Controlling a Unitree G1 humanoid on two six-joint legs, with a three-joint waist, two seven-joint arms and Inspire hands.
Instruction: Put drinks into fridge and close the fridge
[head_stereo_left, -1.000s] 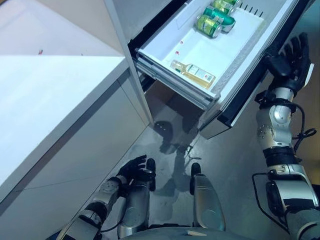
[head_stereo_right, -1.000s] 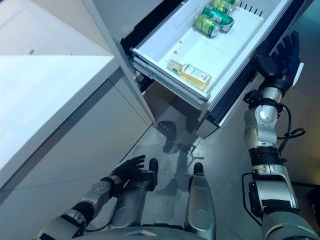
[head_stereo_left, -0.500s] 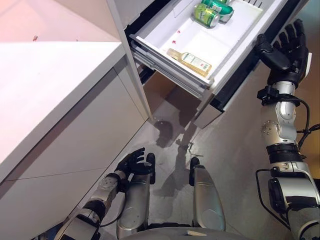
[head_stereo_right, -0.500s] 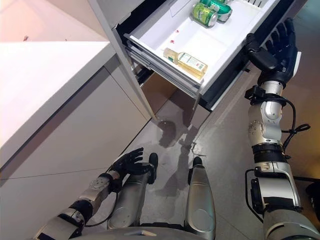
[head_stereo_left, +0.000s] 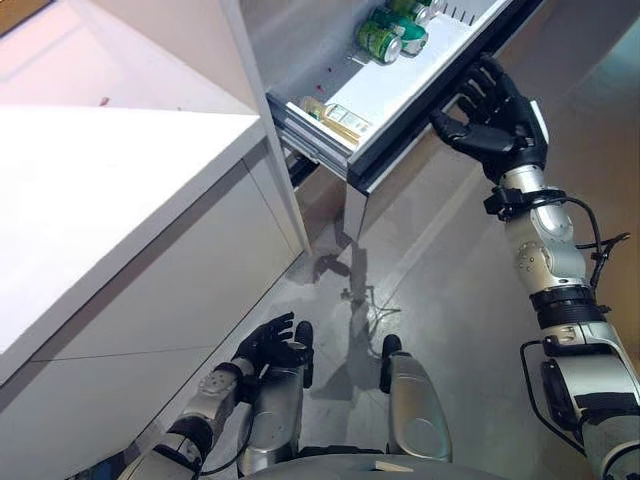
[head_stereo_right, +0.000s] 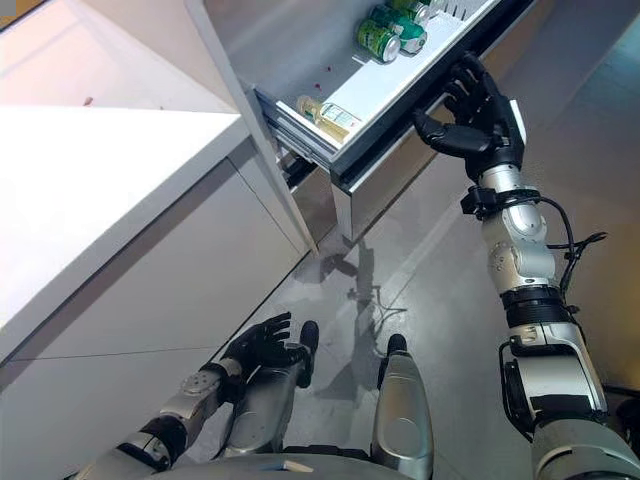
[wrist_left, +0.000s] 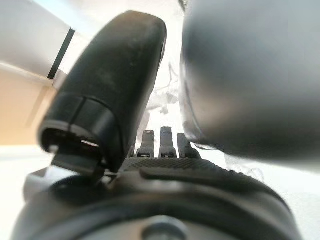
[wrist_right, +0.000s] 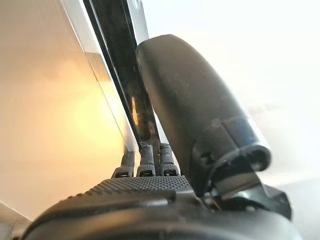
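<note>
The fridge drawer (head_stereo_left: 400, 120) stands partly open, pulled out from the fridge body. Inside it lie green cans (head_stereo_left: 388, 36) at the far end and a yellow bottle (head_stereo_right: 322, 110) near the front corner. My right hand (head_stereo_left: 495, 125) is open, its fingers bent, with only the tips at the drawer's dark front panel; it also shows in the right wrist view (wrist_right: 150, 200) against the panel's edge. My left hand (head_stereo_left: 268, 343) hangs low by my side, fingers relaxed and empty.
A white counter (head_stereo_left: 90, 190) with cabinet fronts below runs along the left. The grey floor (head_stereo_left: 450, 270) lies below the drawer and to the right.
My right hand has moved left and pushed the drawer inward; the drawer sticks out much less than before. The camera view has shifted. The left hand has stayed put.
</note>
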